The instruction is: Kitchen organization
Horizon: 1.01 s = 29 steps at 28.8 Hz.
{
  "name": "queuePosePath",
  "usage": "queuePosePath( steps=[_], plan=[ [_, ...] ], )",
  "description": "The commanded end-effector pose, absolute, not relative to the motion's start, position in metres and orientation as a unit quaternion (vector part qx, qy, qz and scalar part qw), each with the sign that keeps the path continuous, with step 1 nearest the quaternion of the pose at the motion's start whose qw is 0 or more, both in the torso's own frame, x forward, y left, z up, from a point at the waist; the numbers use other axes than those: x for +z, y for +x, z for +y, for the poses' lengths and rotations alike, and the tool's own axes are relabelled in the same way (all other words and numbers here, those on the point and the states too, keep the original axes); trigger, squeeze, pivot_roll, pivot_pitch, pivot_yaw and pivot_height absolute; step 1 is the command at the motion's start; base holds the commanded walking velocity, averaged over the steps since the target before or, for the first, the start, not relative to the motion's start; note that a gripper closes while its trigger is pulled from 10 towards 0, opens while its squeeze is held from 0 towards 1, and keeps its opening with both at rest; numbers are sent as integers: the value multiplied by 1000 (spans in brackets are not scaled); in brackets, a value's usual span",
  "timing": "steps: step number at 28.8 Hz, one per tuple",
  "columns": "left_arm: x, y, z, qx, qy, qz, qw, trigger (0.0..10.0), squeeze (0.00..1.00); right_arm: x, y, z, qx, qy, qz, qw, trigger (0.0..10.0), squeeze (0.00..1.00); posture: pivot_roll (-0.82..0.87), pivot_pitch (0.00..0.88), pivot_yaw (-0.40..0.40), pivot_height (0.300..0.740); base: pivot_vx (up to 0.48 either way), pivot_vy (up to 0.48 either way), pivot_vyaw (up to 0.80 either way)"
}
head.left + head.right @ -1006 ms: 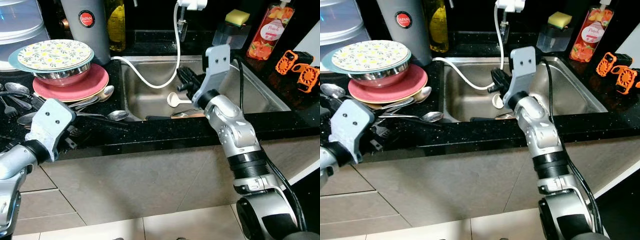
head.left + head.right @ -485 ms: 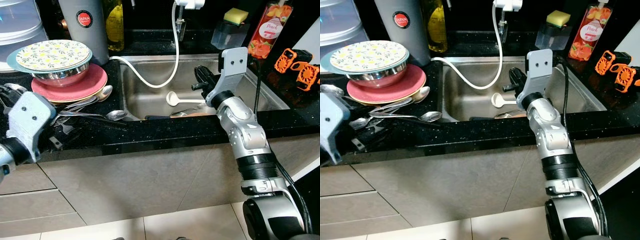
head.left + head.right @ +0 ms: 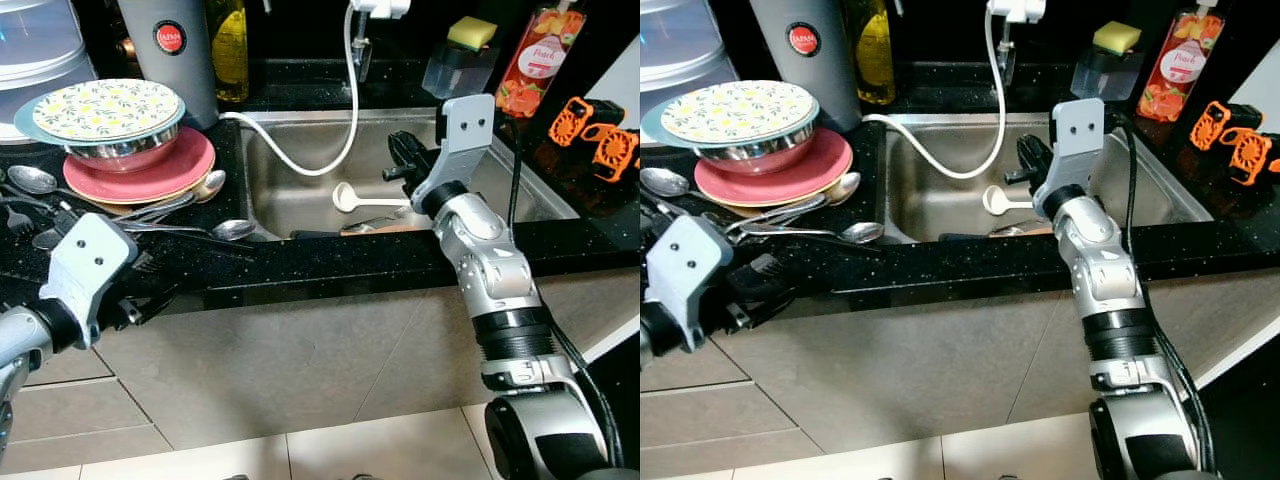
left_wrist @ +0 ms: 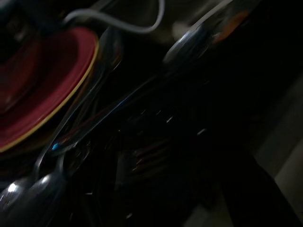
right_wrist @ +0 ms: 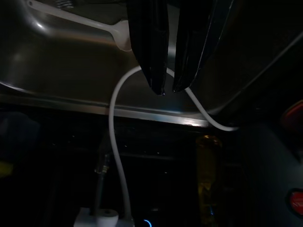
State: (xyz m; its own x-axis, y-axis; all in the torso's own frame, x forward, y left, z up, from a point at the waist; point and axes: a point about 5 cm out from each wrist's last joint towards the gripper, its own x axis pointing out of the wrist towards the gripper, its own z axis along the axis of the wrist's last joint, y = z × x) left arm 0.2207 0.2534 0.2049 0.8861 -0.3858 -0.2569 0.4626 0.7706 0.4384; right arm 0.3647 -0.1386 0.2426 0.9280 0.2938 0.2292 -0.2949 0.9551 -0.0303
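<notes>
Your right gripper (image 5: 168, 90) hangs over the sink (image 3: 500, 190), fingers nearly together, empty. Left gripper (image 3: 150, 300) at the counter's (image 3: 330, 262) front edge, near the spoons (image 3: 215, 230); state unclear.

A home kitchen — steel sink (image 3: 300, 190), stacked plates (image 3: 140, 165), black counter (image 3: 330, 262).

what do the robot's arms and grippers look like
Both arms are jointed silver metal. The right arm has a black band and a black cable along it. A flat pale grey bracket with two small dots sits at each wrist. The right gripper has two long, tapering black fingers.
</notes>
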Motion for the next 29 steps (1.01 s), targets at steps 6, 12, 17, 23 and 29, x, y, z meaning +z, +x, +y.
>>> queuePosePath(
  steps=[6,12,17,23,29],
  plan=[
    [192,223,261,-204,280,102,933,3843,0,245,366,-142,144,7,-121,982,10000,0,167,22,-55,740,0,0,0],
    [188,228,266,-186,295,103,932,0,0,245,367,-143,144,10,-120,982,10000,0,166,19,-56,740,0,0,0],
    [186,233,267,-175,326,93,925,0,0,246,367,-141,146,11,-122,982,10000,0,163,16,-55,740,0,0,0],
    [193,240,263,-160,374,49,912,0,0,245,366,-142,145,12,-123,982,10000,0,163,12,-54,740,0,0,0],
    [224,252,236,-142,408,-78,898,10000,0,246,368,-140,147,15,-124,981,10000,0,165,5,-57,740,0,0,0]
  ],
)
